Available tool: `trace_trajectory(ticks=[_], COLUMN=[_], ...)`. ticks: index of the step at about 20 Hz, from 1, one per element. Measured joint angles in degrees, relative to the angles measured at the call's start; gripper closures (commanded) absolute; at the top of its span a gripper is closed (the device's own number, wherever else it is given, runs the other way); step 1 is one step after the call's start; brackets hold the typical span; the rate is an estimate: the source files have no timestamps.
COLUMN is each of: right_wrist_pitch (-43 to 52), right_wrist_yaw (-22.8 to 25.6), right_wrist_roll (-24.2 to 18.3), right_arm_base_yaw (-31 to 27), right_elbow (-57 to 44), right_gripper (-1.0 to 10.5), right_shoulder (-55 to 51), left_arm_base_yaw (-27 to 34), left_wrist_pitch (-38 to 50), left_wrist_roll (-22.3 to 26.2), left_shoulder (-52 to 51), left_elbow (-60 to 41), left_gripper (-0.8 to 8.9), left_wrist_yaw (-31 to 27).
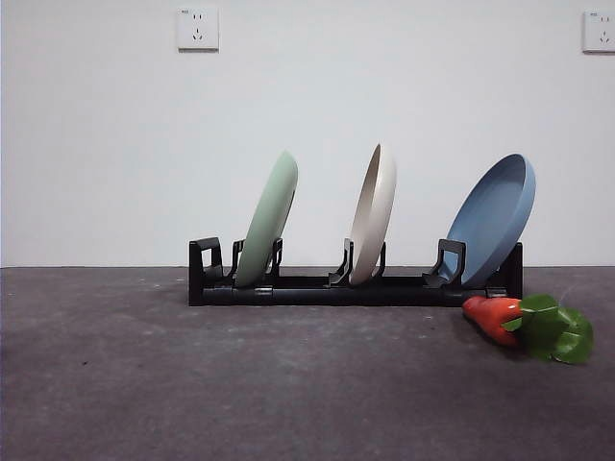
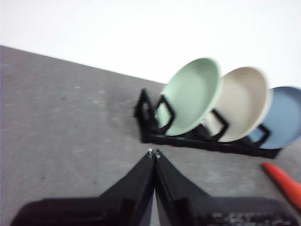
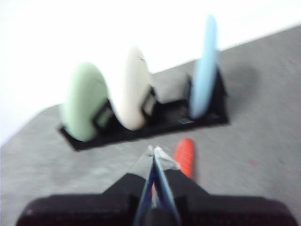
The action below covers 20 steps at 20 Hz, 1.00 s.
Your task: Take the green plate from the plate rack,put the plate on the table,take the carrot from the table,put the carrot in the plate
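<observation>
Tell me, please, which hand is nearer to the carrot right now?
Right, as far as the wrist views show. The right hand is shut, well back from the carrot. The left hand, also shut, faces the green plate, with the carrot off to its side.

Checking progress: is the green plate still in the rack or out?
In the rack. The green plate stands on edge, leaning, in the rack's end slot, with neither claw near.
</observation>
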Motion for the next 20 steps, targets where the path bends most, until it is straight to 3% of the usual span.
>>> trace_trajectory(ticks=[7, 16, 20], right_wrist_pitch=[-14.7, -38.2, -48.0], right_wrist_yaw=[-6.4, -10.7, -17.2], right_wrist_roll=[-2.3, -14.1, -19.8], right_arm_base_yaw=[0.0, 0.0, 0.0], right_elbow=[14.4, 33.4, 39.3], right_gripper=[9.6, 9.6, 9.6], right_shoulder=[9.9, 23.9, 29.1], left_arm_base_yaw=[0.0, 0.0, 0.0], left_wrist_pitch=[-11.6, -26.7, -32.1], left_wrist_roll=[0.5, 9.0, 13.0], left_shoulder=[4.8, 13.3, 16.5], left_elbow=[11.3, 24.3, 28.9], left_gripper=[8.2, 8.2, 8.2], left_wrist_yaw=[8.7, 19.0, 24.4])
